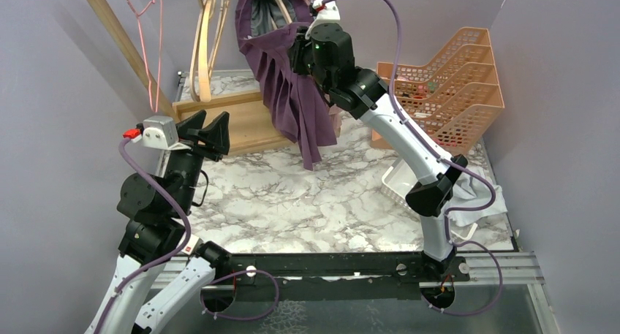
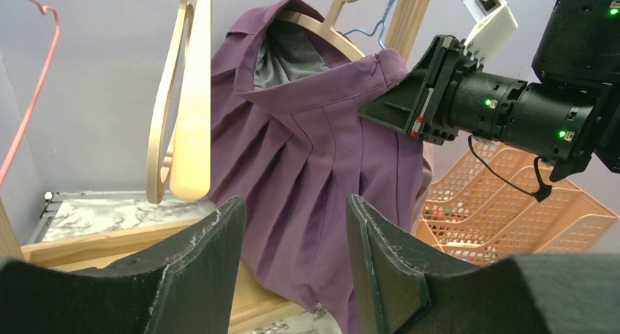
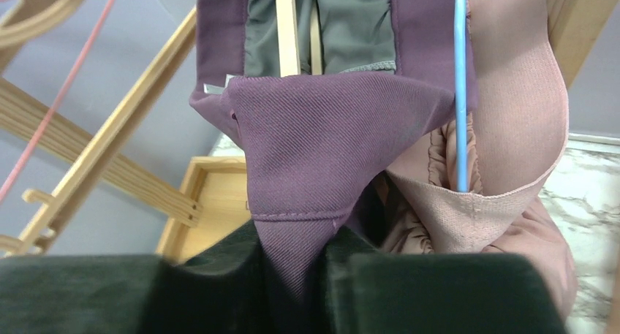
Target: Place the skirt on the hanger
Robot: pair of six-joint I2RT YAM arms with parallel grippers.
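Two arms share the job unevenly. The right gripper (image 3: 296, 255) reaches up to the rack at twelve o'clock in the top view. Its jaws are pinched on a fold of the waistband of the purple skirt (image 2: 314, 173), and the cloth runs down into the narrow gap between the fingers. The grip sits at the waistband's three o'clock end, probably because that corner has yet to be drawn over the wooden hanger (image 2: 330, 36).

The skirt hangs half on that hanger. The nine o'clock shoulder is inside the waistband with grey lining showing around it, while the three o'clock arm shows bare above the folded band. The pleats fall free toward the rack's wooden base (image 1: 245, 126). The task therefore looks close to done but not finished.

The left gripper (image 1: 214, 134) holds nothing, its jaws standing apart. It is at nine o'clock of the table (image 1: 292, 202), well apart from the cloth and aimed at it. It is likely parked out of the right arm's way while its camera watches.

A pink garment (image 3: 512, 129) on a blue hanger (image 3: 460, 71) hangs just beside the skirt at three o'clock, near enough to snag. Empty wooden hangers (image 2: 183, 100) hang at the skirt's nine o'clock.
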